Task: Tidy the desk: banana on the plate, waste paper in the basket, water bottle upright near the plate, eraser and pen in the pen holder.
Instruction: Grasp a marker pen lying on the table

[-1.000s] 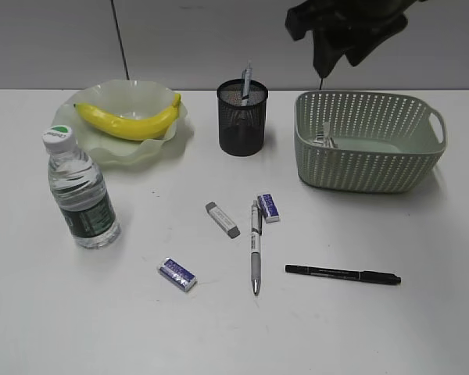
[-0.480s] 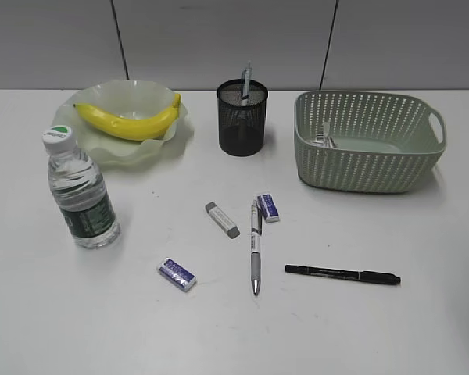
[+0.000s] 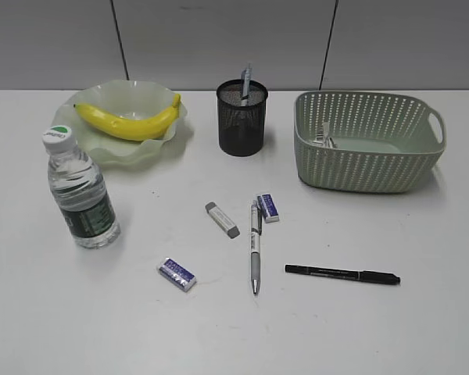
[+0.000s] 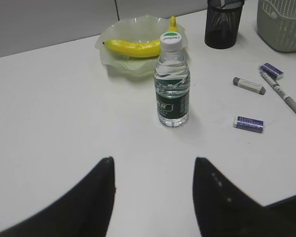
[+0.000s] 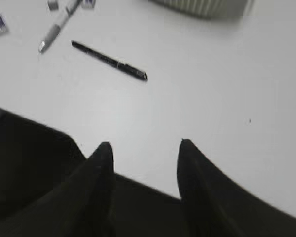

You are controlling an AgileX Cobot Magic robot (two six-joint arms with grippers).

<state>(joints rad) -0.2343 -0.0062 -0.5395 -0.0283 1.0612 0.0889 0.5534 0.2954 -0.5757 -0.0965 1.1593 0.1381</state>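
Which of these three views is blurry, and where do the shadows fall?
Right wrist view is soft, smearing the black pen; exterior and left wrist views are sharp. In the exterior view, soft shadows sit close under the basket and pen holder.

White desk [image 3: 391, 328] bearing, at rear left, a ruffled pale green plate [image 3: 152, 141]; at rear centre, a black mesh pen holder [image 3: 241, 125]; at rear right, a sage-green perforated basket [image 3: 367, 160]. An upright water bottle [image 3: 80, 191] stands in front of the plate. Lying flat at centre: a grey eraser [image 3: 222, 219], a blue-sleeved eraser [image 3: 268, 208] just beside a silver click pen [image 3: 255, 248], a second blue-sleeved eraser [image 3: 177, 274] nearer the front, and a black pen [image 3: 342, 274] to the right.
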